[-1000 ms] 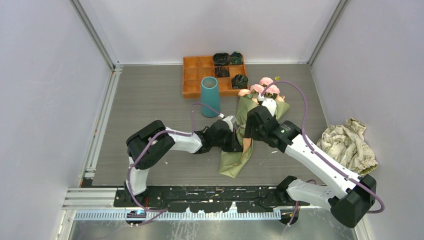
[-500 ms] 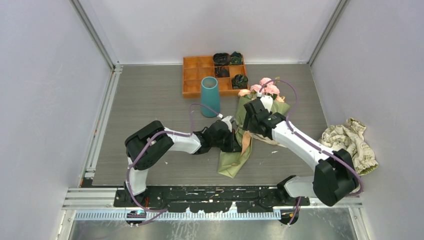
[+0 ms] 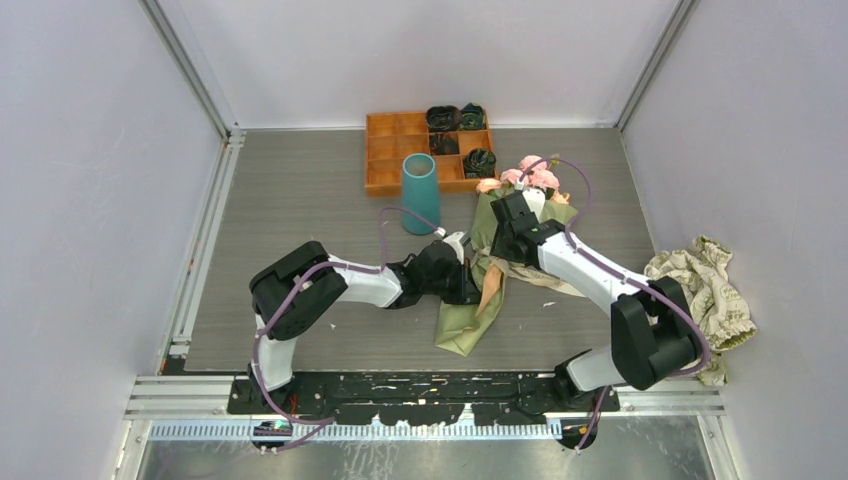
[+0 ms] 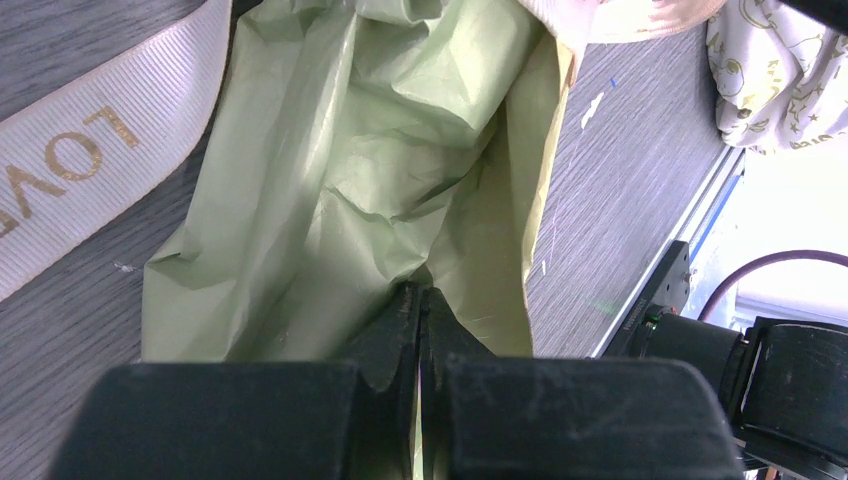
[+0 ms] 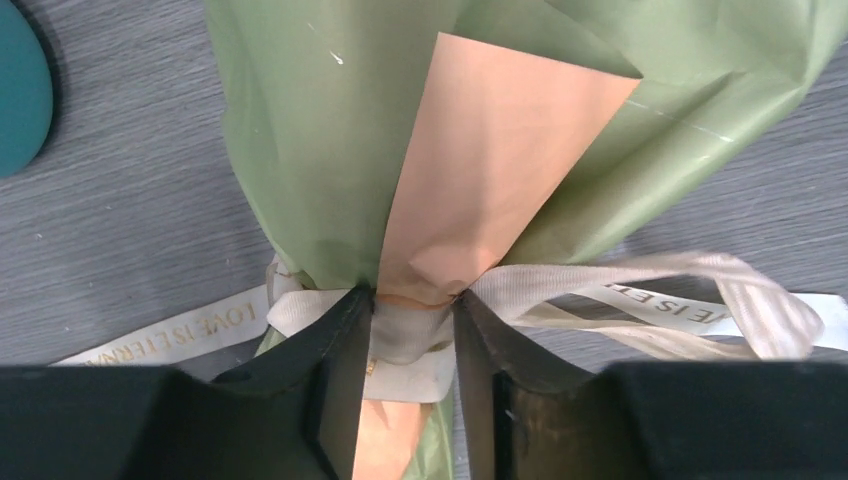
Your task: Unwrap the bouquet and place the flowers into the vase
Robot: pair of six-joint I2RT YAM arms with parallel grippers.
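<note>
The bouquet [image 3: 462,322] lies at the middle of the tabletop [image 3: 300,200]. Its narrow end points towards the near edge and its pink roses [image 3: 530,172] towards the far edge, just beside the orange tray [image 3: 385,150]. The left gripper [image 4: 420,300] is clenched on a fold of the bouquet's green paper, in its lower half. The right gripper [image 5: 412,310] is closing on the knot of the cream ribbon [image 5: 640,295] at the bouquet's waist, one finger on each side. The blue vase [image 3: 420,195] stands upright at the tray's near side, apart from the bouquet. A crumpled patterned cloth [image 3: 700,285] lies by the right edge.
</note>
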